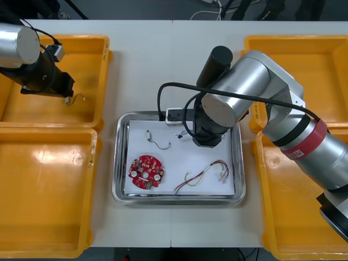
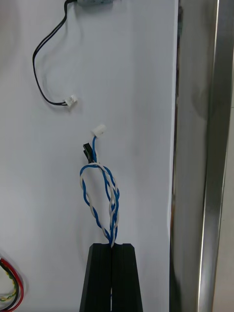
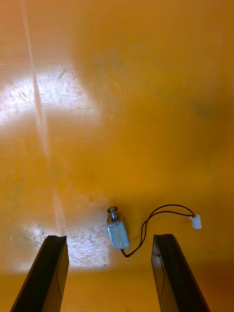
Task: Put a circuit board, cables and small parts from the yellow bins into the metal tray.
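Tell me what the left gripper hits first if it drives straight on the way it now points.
Probably the small metal part, which lies on the floor of the yellow bin between the open jaws of the left gripper. Depth is unclear; the jaws could reach the floor either side of it.

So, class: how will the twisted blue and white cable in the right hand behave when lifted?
Probably floppy: the cable bends into a loose loop beyond the right hand. Likely light: thin wires, tiny connectors. Its free ends may swing. The left hand is open over a yellow bin.
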